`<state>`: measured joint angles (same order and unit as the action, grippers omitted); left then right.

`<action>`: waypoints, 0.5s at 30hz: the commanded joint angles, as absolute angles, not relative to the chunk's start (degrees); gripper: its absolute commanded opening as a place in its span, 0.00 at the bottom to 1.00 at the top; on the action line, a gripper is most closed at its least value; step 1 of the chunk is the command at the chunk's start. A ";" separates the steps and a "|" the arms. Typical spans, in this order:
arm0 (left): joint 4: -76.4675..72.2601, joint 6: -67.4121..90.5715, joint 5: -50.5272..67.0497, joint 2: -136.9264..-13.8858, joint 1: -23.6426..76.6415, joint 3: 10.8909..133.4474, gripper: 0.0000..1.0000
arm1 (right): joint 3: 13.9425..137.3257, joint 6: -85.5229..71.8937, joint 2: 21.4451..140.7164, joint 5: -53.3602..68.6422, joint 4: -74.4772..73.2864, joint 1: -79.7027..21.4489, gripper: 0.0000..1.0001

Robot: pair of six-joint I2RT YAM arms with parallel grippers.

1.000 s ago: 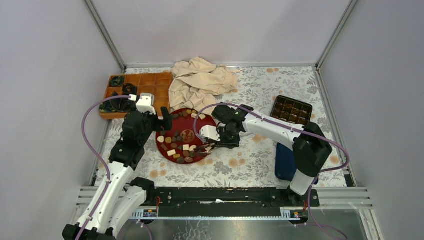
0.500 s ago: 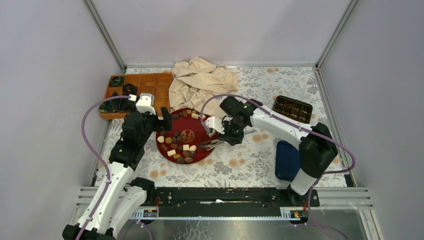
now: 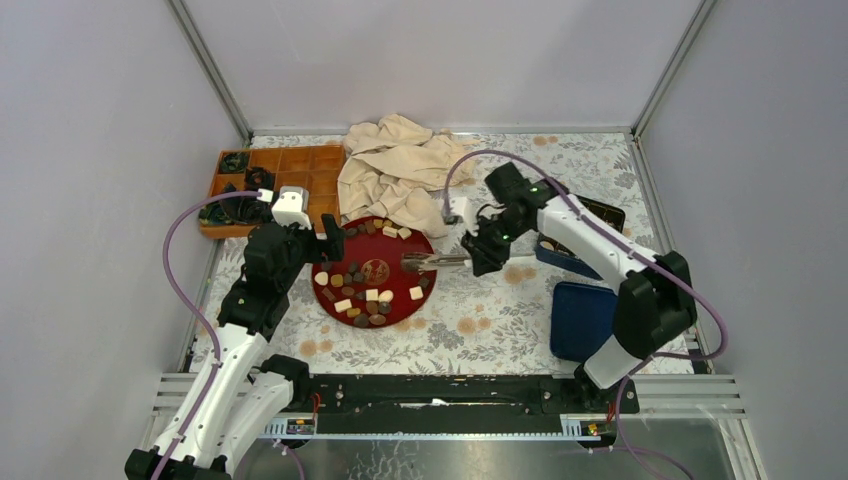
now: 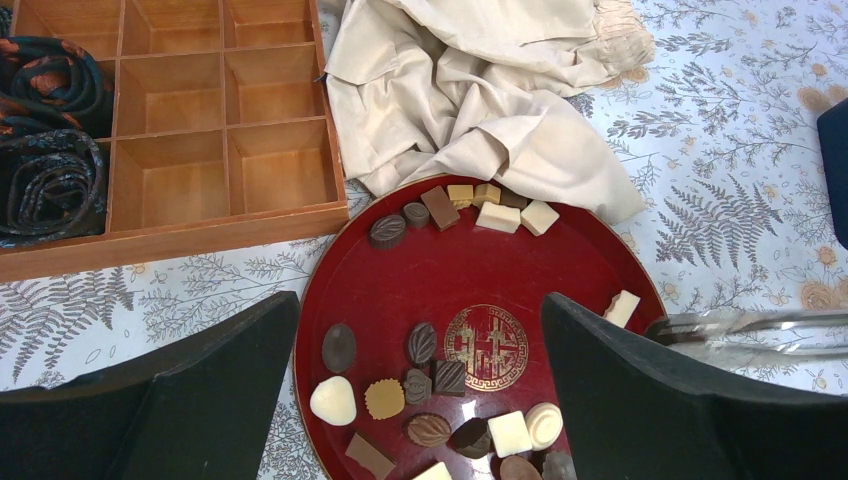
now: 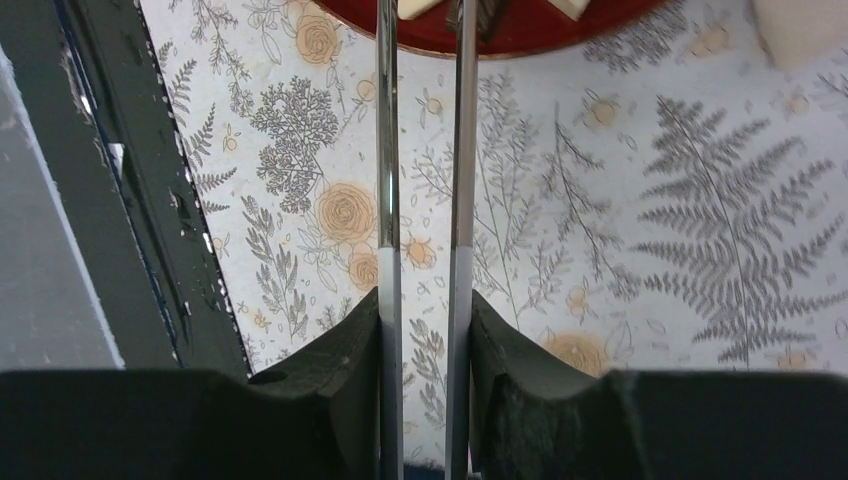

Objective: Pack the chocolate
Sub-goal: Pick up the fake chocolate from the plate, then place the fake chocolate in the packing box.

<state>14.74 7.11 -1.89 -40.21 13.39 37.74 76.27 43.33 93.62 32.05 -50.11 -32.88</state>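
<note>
Chocolate [image 3: 362, 296] pieces, dark, light brown and cream, lie scattered on a round red plate [image 3: 398, 284]. In the left wrist view the chocolate [image 4: 420, 345] sits on that plate [image 4: 450, 260] between the wide-open fingers of my left gripper [image 4: 420, 300], which hovers over the plate's left side [image 3: 325, 240] and holds nothing. My right gripper [image 3: 482, 250] is shut on metal tongs [image 3: 432, 261]. In the right wrist view the gripper [image 5: 425, 310] clamps both tong arms [image 5: 386, 200]. A small dark piece appears pinched at the tong tips [image 5: 478, 12], over the plate's right edge.
A wooden compartment box [image 3: 300, 165] holding dark rolled items stands at the back left. A beige cloth [image 3: 400, 165] lies behind the plate and overlaps its rim. A dark chocolate tray [image 3: 605, 212] sits at the right, partly behind my right arm. A blue lid [image 3: 580, 320] lies nearer.
My right arm has drawn back to the right, taking the tongs from the plate's near-right part to its right edge. The tongs closed slightly. The left arm has not moved.
</note>
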 commanded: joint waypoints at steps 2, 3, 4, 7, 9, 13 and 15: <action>11.82 6.32 -1.97 -39.25 12.92 37.34 0.98 | 75.12 42.17 85.93 40.03 -52.50 -24.50 0.00; 11.85 6.37 -1.94 -39.26 12.92 37.32 0.98 | 74.77 42.53 84.95 39.85 -53.05 -22.45 0.00; 11.76 6.41 -1.86 -39.27 12.96 37.27 0.98 | 74.59 42.85 84.00 39.89 -53.61 -20.12 0.00; 11.74 6.42 -1.63 -39.24 12.87 37.40 0.98 | 74.76 44.94 81.21 40.37 -56.70 -11.14 0.00; 11.69 6.42 -1.54 -39.20 12.91 37.38 0.98 | 75.27 47.69 80.11 40.32 -59.64 -4.75 0.00; 11.70 6.42 -1.36 -39.06 12.92 37.39 0.98 | 76.14 54.61 79.05 39.55 -65.58 8.84 0.00; 11.72 6.42 -1.19 -39.02 12.91 37.40 0.98 | 76.36 57.24 79.01 38.64 -67.53 14.48 0.00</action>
<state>14.74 7.11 -1.85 -39.83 13.39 37.74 74.48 49.63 81.23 37.58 -59.99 6.15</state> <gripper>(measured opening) 0.980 0.363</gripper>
